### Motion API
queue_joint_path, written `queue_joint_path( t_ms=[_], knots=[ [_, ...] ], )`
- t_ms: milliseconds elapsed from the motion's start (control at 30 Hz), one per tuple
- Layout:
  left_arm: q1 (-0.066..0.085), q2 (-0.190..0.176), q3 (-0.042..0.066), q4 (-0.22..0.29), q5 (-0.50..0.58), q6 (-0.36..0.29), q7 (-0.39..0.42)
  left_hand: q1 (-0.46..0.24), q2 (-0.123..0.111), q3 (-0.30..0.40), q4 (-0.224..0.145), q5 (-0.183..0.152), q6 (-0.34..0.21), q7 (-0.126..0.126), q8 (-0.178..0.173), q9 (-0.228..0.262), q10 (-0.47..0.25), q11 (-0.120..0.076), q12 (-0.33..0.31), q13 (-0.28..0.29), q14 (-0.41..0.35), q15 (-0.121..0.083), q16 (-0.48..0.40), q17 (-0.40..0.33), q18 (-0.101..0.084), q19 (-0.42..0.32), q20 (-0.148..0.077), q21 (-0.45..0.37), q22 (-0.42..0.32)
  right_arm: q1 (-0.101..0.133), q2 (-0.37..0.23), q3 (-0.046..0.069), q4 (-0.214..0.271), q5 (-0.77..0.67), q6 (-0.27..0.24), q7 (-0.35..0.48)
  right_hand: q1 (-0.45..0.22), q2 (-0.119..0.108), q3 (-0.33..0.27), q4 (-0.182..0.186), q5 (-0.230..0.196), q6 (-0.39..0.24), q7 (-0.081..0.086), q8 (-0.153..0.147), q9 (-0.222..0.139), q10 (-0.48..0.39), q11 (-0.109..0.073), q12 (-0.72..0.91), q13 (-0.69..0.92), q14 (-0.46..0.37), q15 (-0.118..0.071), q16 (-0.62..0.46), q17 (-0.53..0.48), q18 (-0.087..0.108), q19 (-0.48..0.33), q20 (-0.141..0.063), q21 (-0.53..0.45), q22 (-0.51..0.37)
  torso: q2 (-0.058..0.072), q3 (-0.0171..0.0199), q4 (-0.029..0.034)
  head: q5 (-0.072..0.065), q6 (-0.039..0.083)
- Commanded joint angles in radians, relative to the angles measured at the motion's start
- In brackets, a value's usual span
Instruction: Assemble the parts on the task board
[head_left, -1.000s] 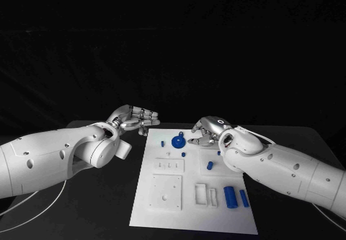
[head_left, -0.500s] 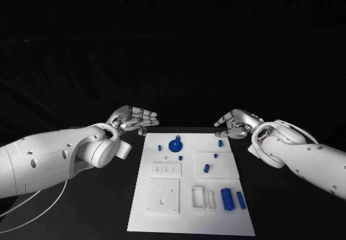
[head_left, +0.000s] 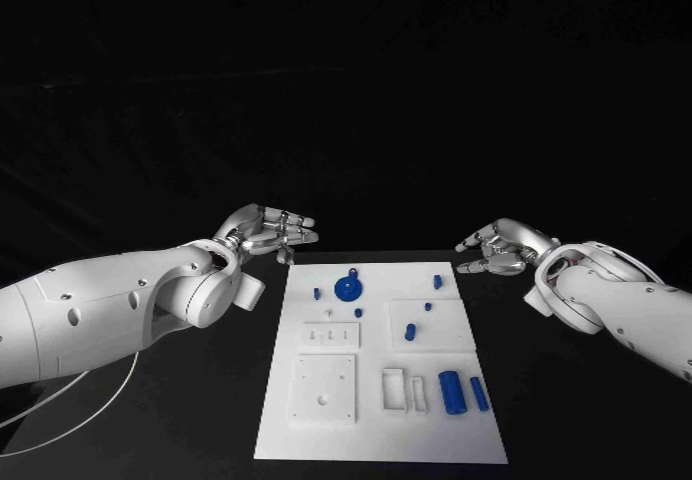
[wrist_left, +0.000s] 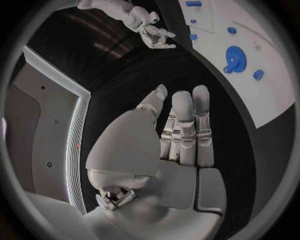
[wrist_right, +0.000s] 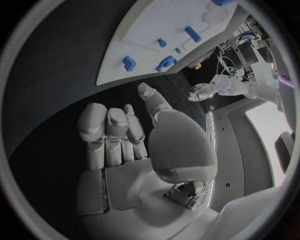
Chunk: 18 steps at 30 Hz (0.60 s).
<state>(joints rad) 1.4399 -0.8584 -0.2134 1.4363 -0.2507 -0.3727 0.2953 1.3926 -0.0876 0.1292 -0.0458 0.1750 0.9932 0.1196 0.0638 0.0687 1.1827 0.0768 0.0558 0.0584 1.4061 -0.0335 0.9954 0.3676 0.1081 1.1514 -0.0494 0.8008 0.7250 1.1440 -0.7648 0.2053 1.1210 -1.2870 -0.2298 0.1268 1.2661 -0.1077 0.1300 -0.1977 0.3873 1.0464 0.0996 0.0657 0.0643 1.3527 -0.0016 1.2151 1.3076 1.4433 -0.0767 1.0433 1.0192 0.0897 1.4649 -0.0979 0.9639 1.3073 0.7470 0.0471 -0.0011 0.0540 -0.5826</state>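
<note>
Setting: a black desk (head_left: 173, 420) with a white task board (head_left: 378, 440) lying flat in the middle, long side running away from the robot.

Left hand: the left hand (head_left: 270, 232) hovers off the board's far left corner, above the dark desk, touching nothing. Its fingers are stretched forward, only slightly bent, with nothing between them (the left wrist view shows them side by side).

Right hand: the right hand (head_left: 500, 248) hovers off the board's far right corner, also over bare desk and apart from the board. Its fingers look loosely bent and a little apart, holding nothing.

Parts, far end: a round blue gear-like piece (head_left: 348, 288) sits on the board near its far edge, with several small blue pegs (head_left: 408, 331) scattered around it.

Parts, near end: two blue cylinders (head_left: 451, 392) lie side by side near the board's right edge, next to white rectangular slots (head_left: 394, 391).

Why so placed: both hands sit clear of the board, one at each far corner, which leaves every part unobstructed. This reads as a pause between steps, with no part in hand.

Progress: most pieces appear loose, so the assembly looks far from finished.
</note>
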Motion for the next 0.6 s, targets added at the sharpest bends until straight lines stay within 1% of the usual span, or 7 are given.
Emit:
queue_joint_path(
  t_ms=[33, 67, 167, 233, 367, 467, 600],
  knots=[
    [-0.001, 0.001, 0.001, -0.001, 0.006, 0.016, 0.017, -0.009, -0.001, 0.006, -0.002, 0.004, 0.003, 0.007, -0.001, 0.000, -0.013, 0.004, 0.004, 0.001, 0.000, 0.011, 0.005, -0.002, 0.020, -0.001, 0.009, -0.005, 0.001, -0.009, 0.011, 0.000, -0.022, 0.021, 0.028, 0.049, 0.009, 0.004, -0.005, -0.009, -0.003, -0.019, -0.001, -0.003, 0.000, -0.006, -0.005, -0.007, 0.021, 0.001, 0.000, -0.008, 0.000, -0.003, 0.060, 0.001, -0.009, 0.090, 0.002, 0.0072, -0.0016, -0.001, -0.001],
    [-0.002, 0.001, 0.001, -0.001, 0.006, 0.017, 0.017, -0.009, -0.001, 0.003, -0.003, 0.004, 0.004, 0.008, -0.001, 0.000, -0.025, 0.007, 0.004, 0.001, 0.000, 0.013, 0.006, -0.002, 0.022, -0.001, 0.011, -0.005, 0.002, -0.013, 0.016, 0.000, -0.030, 0.020, 0.028, 0.050, 0.010, 0.004, -0.004, -0.010, -0.002, -0.021, -0.001, -0.004, 0.000, -0.006, -0.005, -0.008, 0.021, 0.001, 0.000, -0.009, 0.000, -0.003, 0.060, 0.001, -0.010, 0.090, 0.002, 0.0060, -0.0004, 0.000, -0.006],
    [-0.003, 0.002, 0.001, -0.003, 0.004, 0.020, 0.016, -0.006, 0.002, -0.007, -0.008, 0.004, 0.006, 0.013, -0.001, 0.001, -0.047, 0.014, 0.004, 0.001, -0.001, 0.017, 0.007, -0.002, 0.026, -0.001, 0.015, -0.007, 0.003, -0.021, 0.029, 0.000, -0.051, 0.020, 0.027, 0.054, 0.011, 0.005, -0.005, -0.012, 0.002, -0.024, -0.001, -0.004, 0.000, -0.007, -0.006, -0.009, 0.020, 0.001, -0.001, -0.010, 0.000, -0.004, 0.060, 0.000, -0.011, 0.090, 0.004, 0.0087, -0.0006, -0.001, -0.008],
    [-0.003, 0.003, 0.001, -0.003, 0.003, 0.022, 0.015, -0.004, 0.005, -0.017, -0.012, 0.004, 0.004, 0.018, -0.001, 0.000, -0.060, 0.018, 0.004, 0.001, -0.002, 0.020, 0.008, -0.003, 0.029, -0.001, 0.019, -0.008, 0.005, -0.028, 0.039, 0.000, -0.066, 0.020, 0.027, 0.057, 0.011, 0.005, -0.005, -0.012, 0.002, -0.024, -0.001, -0.004, 0.000, -0.007, -0.006, -0.009, 0.020, 0.001, -0.001, -0.010, 0.000, -0.004, 0.060, 0.000, -0.011, 0.090, 0.005, 0.0093, -0.0001, -0.001, -0.008],
    [-0.004, 0.004, 0.001, -0.002, 0.002, 0.027, 0.014, 0.000, 0.009, -0.027, -0.016, 0.004, 0.003, 0.017, -0.001, 0.000, -0.075, 0.019, 0.003, 0.001, -0.003, 0.019, 0.009, -0.005, 0.030, -0.001, 0.020, -0.009, 0.007, -0.041, 0.055, 0.000, -0.083, 0.020, 0.023, 0.060, 0.009, 0.007, -0.008, -0.017, 0.008, -0.025, 0.000, -0.003, 0.000, -0.006, -0.005, -0.009, 0.020, 0.002, -0.001, -0.010, 0.003, -0.004, 0.061, 0.000, -0.014, 0.095, 0.003, 0.0074, 0.0016, -0.006, -0.013],
    [-0.005, 0.004, 0.001, -0.001, 0.001, 0.029, 0.013, 0.002, 0.009, -0.031, -0.017, 0.004, 0.001, 0.017, -0.001, 0.000, -0.081, 0.019, 0.003, 0.001, -0.003, 0.017, 0.008, -0.006, 0.029, -0.001, 0.018, -0.009, 0.008, -0.049, 0.065, 0.000, -0.094, 0.019, 0.021, 0.059, 0.006, 0.008, -0.008, -0.016, 0.008, -0.020, 0.000, -0.003, 0.001, -0.005, -0.005, -0.006, 0.022, 0.003, 0.000, -0.006, 0.008, -0.004, 0.062, 0.000, -0.012, 0.097, 0.004, 0.0059, 0.0013, -0.005, -0.013],
    [-0.005, 0.004, 0.001, 0.002, 0.000, 0.031, 0.011, 0.003, 0.010, -0.033, -0.018, 0.004, -0.001, 0.016, -0.001, 0.000, -0.086, 0.018, 0.003, 0.001, -0.002, 0.016, 0.008, -0.006, 0.028, -0.001, 0.017, -0.009, 0.009, -0.054, 0.076, 0.000, -0.103, 0.016, 0.021, 0.058, 0.006, 0.008, -0.008, -0.016, 0.008, -0.019, 0.000, -0.003, 0.000, -0.004, -0.004, -0.006, 0.022, 0.004, 0.000, -0.005, 0.009, -0.004, 0.062, 0.000, -0.012, 0.097, 0.004, 0.0066, 0.0025, -0.006, -0.014]
  ],
)
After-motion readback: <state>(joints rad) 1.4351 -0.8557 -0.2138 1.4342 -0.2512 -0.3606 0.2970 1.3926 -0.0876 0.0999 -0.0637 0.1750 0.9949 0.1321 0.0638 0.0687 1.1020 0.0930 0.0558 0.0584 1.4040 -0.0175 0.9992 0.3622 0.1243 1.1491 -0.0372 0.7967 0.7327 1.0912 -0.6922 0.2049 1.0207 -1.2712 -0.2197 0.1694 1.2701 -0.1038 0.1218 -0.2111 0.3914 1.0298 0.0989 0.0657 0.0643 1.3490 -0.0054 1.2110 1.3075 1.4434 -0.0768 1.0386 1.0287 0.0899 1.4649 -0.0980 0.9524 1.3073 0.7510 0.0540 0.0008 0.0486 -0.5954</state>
